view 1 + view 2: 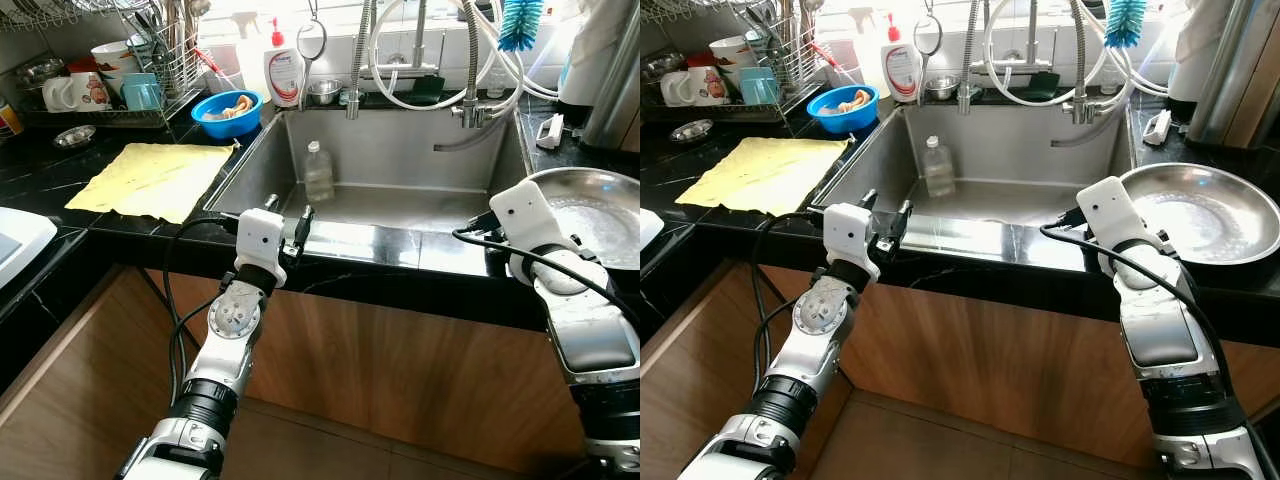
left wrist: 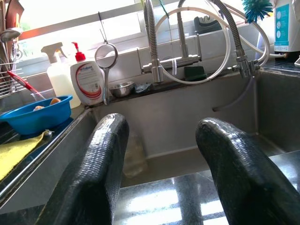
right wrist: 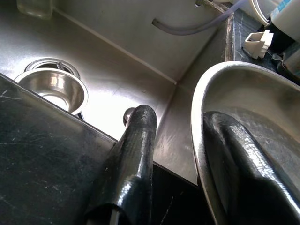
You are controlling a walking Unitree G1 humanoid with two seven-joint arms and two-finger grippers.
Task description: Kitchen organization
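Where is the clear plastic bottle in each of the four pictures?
Left eye view: clear plastic bottle upright in the sink, left of middle.
Right eye view: the same, in the sink.
Left wrist view: dim, by the left gripper.
Right wrist view: base at the top corner.
Shared landmark: sink back wall.

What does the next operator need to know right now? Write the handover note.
Left tool: open, holding nothing, at the counter's front edge by the sink.
Right tool: open, fingers straddling the near rim of the steel pan on the right counter; not yet closed on it.
Things: clear plastic bottle standing in the sink; small steel bowl in the sink bottom; blue bowl and yellow cloth on the left counter.
Done: nothing visibly put away.
Left: probably grip the pan, then clear the sink.
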